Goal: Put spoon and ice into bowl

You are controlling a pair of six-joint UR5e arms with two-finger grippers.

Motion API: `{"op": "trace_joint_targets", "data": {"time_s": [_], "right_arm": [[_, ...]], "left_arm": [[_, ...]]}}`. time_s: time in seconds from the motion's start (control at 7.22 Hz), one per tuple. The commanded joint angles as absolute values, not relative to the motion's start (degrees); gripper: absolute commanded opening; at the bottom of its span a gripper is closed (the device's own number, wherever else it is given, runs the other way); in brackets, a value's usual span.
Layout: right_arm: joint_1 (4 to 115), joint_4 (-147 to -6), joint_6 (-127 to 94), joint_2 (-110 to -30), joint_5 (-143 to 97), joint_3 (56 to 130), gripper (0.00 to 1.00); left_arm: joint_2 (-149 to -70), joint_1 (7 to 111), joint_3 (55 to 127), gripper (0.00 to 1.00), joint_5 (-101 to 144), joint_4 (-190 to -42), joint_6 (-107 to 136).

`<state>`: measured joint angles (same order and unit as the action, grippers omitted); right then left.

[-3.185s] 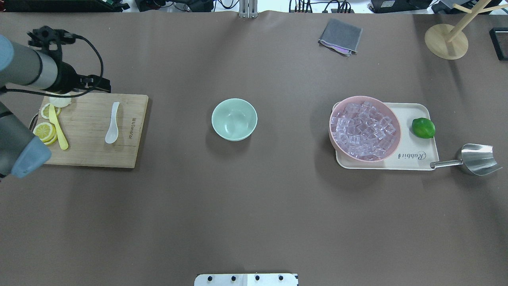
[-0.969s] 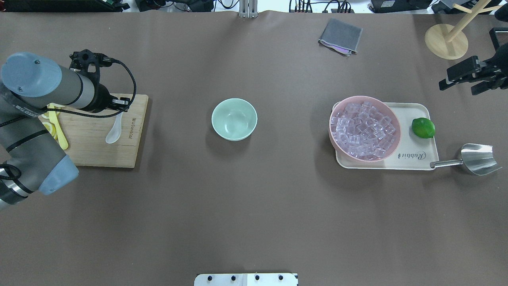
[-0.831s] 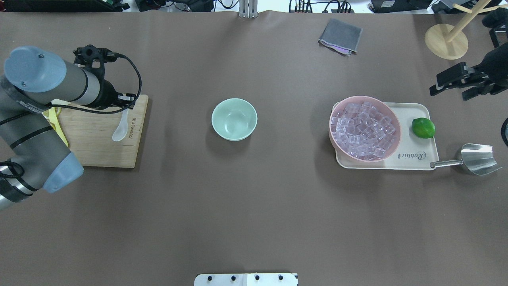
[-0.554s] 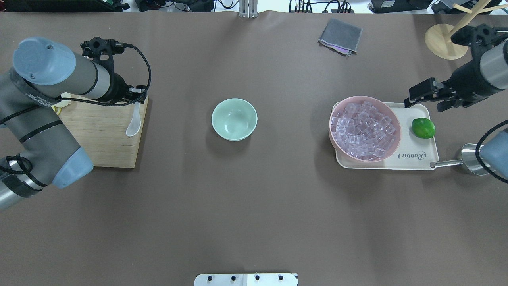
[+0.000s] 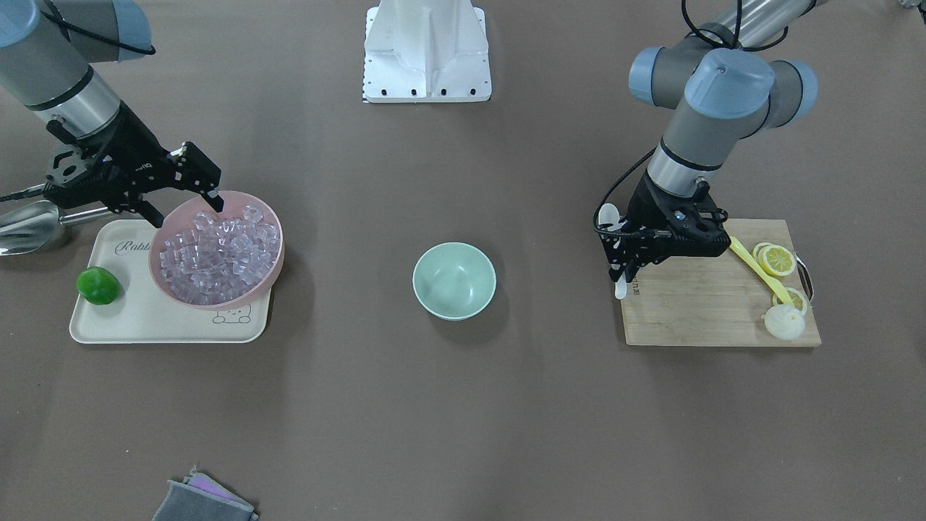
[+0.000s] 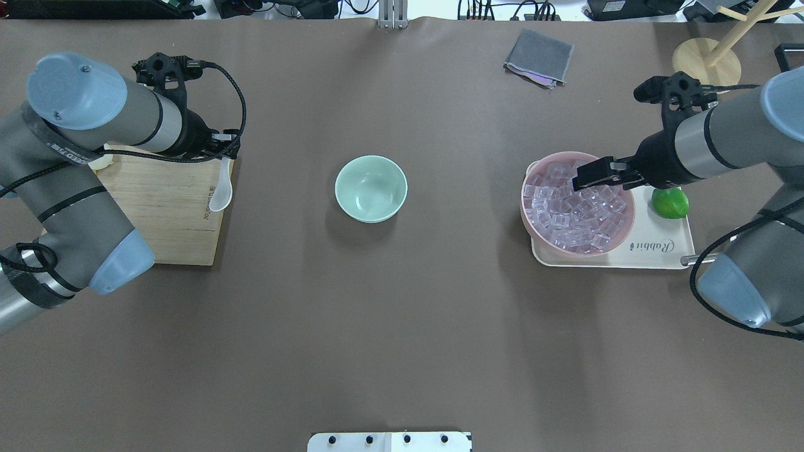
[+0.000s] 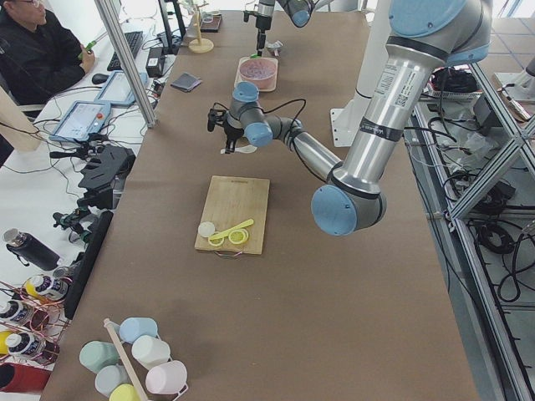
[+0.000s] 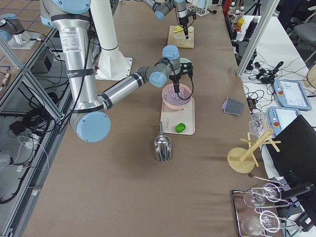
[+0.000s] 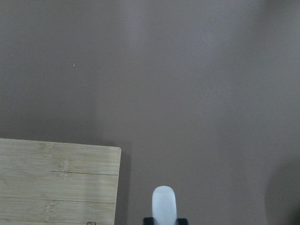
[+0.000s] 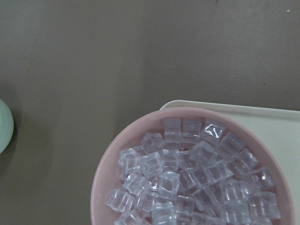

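my left gripper pinching spoon by handle, off cutting board edge, scoop toward my base. bowl well apart, to its right. right gripper spread, empty, over ice in pink bowl.

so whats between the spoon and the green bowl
Nothing: in the overhead view only bare brown table separates the spoon, held in the left end effector, from the bowl.
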<state>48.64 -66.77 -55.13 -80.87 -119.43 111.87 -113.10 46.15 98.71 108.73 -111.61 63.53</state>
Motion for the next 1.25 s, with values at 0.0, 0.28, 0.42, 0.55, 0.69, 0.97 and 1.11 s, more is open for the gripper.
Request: {"op": "trace_joint_targets", "data": {"time_s": [0.0, 0.28, 0.42, 0.55, 0.69, 0.97, 1.11], "right_arm": [[45.09, -61.81, -54.32, -79.72, -115.15, 108.13, 0.98], [45.09, -54.70, -51.16, -80.68, -115.05, 103.12, 0.97], [44.91, -54.41, -51.24, -80.60, -115.14, 102.23, 0.89], [44.39, -54.58, -51.41, -79.99, -115.05, 102.22, 0.85], [43.60, -54.58, -51.42, -79.98, -114.70, 101.78, 0.78], [42.11, -54.49, -51.33, -79.98, -113.03, 100.99, 0.77], [41.93, -54.49, -51.33, -80.24, -113.03, 100.99, 0.75]], "left_arm": [[-113.12, 46.14, 98.61, 0.00, 108.72, -111.62, 63.54], [-113.20, 46.06, 98.44, 0.00, 108.81, -111.62, 63.46], [-113.29, 46.05, 98.61, 0.00, 108.81, -111.62, 63.54], [-113.38, 46.05, 98.61, 0.00, 108.81, -111.62, 63.46], [-113.38, 46.05, 98.61, 0.00, 108.81, -111.62, 63.46], [-113.38, 46.05, 98.61, 0.00, 108.81, -111.62, 63.46], [-113.29, 46.05, 98.61, 0.00, 108.90, -111.62, 63.46]]}}
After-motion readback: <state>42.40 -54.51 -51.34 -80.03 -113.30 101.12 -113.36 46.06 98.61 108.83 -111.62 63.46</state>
